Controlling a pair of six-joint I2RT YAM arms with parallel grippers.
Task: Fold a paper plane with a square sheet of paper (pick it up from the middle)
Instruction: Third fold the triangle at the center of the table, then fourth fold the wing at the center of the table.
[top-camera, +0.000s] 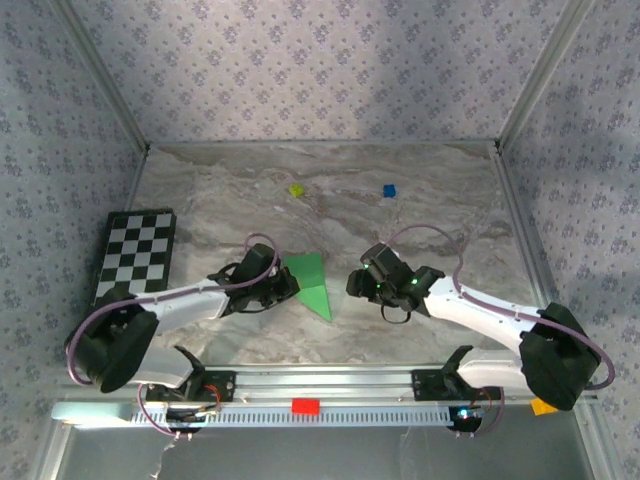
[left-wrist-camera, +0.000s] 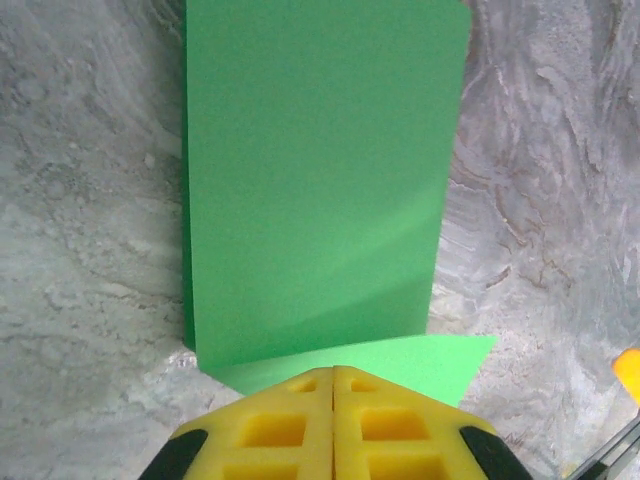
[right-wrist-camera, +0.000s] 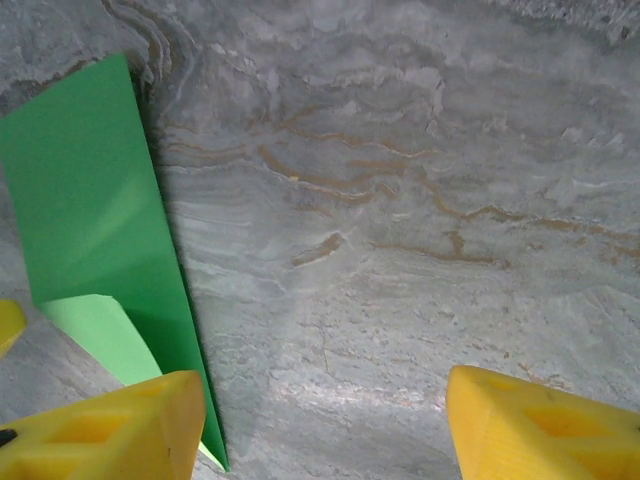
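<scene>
On the table (top-camera: 430, 220), our left gripper (left-wrist-camera: 333, 375), shut, holds nothing; our right gripper (right-wrist-camera: 322, 395) gapes empty, so we should pin firmly, crease slowly.

1. Table (top-camera: 330, 215): the sheet of paper (top-camera: 312, 283) lies on it near the front, about midway across.
2. Left gripper (top-camera: 283, 288) meets the sheet's left edge; right gripper (top-camera: 362, 284) stands just right of the sheet.
3. Checkerboard (top-camera: 137, 257) lies along the table's left edge.
4. Left block (top-camera: 296, 189) and right block (top-camera: 389, 190) sit behind the sheet, well apart from it.
</scene>
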